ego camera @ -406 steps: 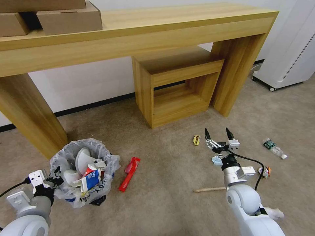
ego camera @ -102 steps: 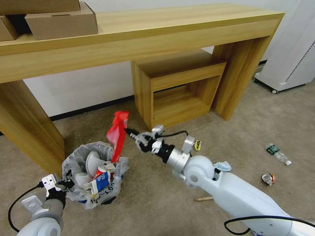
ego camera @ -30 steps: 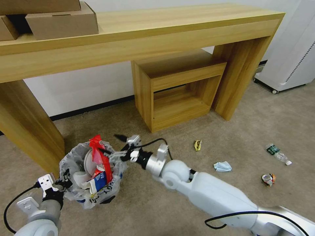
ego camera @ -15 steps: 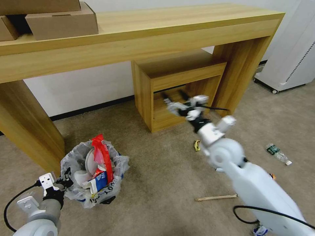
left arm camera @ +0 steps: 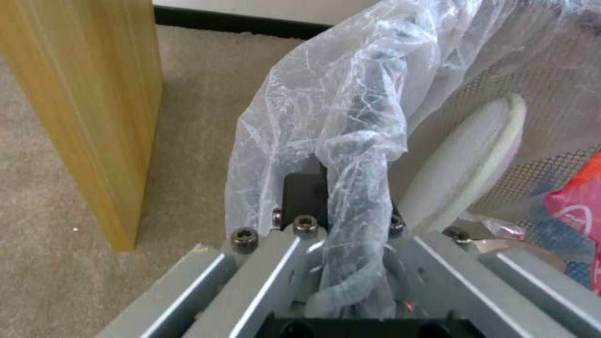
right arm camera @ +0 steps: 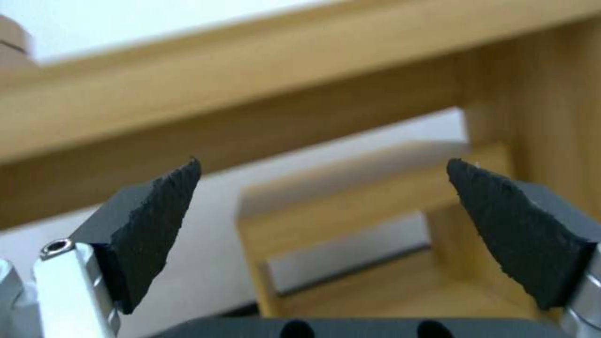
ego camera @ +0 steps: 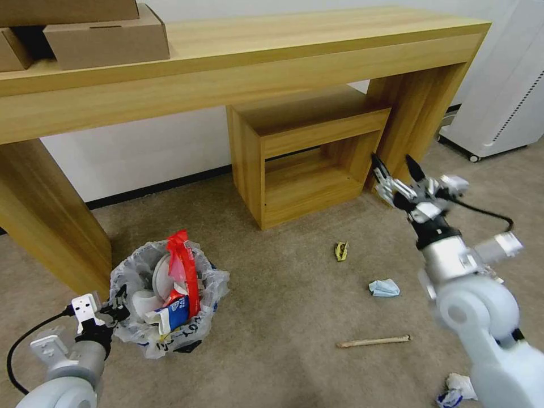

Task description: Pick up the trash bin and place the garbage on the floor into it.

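In the head view, the left gripper (ego camera: 116, 300) pinches the rim of the bin (ego camera: 170, 300) on the floor (ego camera: 283, 317). The right gripper (ego camera: 396, 170) hangs spread, above a tissue (ego camera: 384, 288) and a stick (ego camera: 373, 341). In the left wrist view, the bag (left arm camera: 350, 141) lies between its fingers. In the right wrist view, the fingers (right arm camera: 157, 225) stand apart.

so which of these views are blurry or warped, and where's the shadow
Head view: wide-angle warp bows the table edges; the right gripper and arm look slightly smeared; soft shadow under the table and beside the trash bin. Right wrist view: the fingertips are sharp, the furniture behind is out of focus. Left wrist view: soft overall, the bag close up.
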{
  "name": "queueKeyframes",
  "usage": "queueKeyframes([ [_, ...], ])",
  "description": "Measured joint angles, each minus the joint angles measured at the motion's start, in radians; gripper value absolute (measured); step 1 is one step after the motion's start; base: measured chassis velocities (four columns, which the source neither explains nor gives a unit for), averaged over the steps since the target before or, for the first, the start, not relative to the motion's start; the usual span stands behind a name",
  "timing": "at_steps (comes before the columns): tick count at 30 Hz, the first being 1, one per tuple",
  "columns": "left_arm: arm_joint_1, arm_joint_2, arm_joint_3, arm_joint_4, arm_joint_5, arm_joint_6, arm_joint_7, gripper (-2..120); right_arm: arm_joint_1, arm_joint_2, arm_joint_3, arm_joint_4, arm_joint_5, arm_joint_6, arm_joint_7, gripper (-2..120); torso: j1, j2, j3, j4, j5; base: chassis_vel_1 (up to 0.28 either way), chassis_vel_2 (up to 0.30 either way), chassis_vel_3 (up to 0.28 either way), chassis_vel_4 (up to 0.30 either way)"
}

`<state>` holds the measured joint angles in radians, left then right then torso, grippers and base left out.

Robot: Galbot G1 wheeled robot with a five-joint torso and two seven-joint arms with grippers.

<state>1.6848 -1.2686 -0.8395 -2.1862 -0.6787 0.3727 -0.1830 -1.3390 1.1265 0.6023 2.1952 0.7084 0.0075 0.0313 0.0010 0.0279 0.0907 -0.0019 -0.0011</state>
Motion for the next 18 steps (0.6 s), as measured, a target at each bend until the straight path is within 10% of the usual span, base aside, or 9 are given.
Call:
queueKeyframes([
  [18, 0.013, 0.001, 0.009, 0.005, 0.048, -0.010, 0.046, 1, -0.076, 0.049, -0.023, -0.068, -0.200, -0.001, 0.092, 100, 0.000, 0.000, 0.000, 0.0003, -0.0003, 0.000, 0.000, 0.000, 0.000],
])
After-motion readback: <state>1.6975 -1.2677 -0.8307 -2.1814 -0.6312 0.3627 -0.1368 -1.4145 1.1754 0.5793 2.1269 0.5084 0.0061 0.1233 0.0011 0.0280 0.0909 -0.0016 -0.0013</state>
